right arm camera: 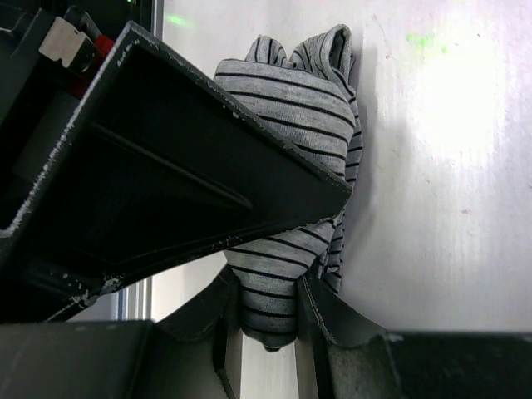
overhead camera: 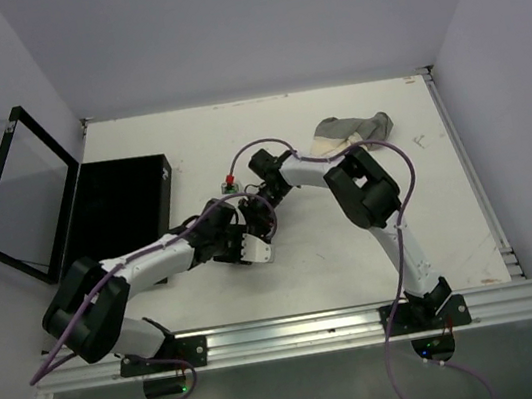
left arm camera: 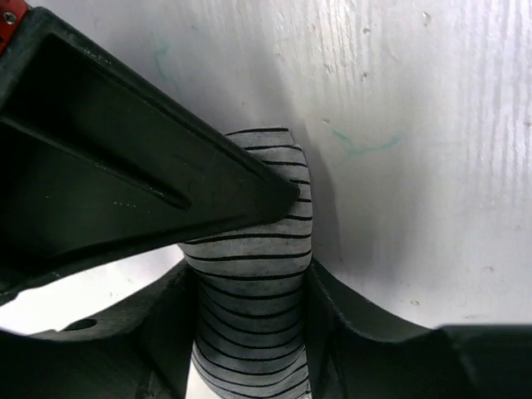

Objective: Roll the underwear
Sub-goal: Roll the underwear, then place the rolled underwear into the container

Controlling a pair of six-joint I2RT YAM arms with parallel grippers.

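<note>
Two grippers are clamped on one piece, a grey striped underwear with thin black lines, bunched into a narrow roll. My left gripper has the roll pinched between its fingers: the upper finger presses down on the cloth, and the cloth runs through the notch of the lower one, touching both sides. My right gripper grips the same piece the same way. From that wrist, the cloth bulges in soft folds above the upper finger, and a short end pokes out below the lower one.

From above, both wrists meet near the middle of the white table, close together, and they hide the striped piece in that view. In the wrist views the roll sits right against the table top; whether it rests on it or hangs just above, I cannot tell.

More underwear, grey and cream, lies in a small heap near the far edge, well apart from my grippers. On my left stands a black box with its lid swung open.
</note>
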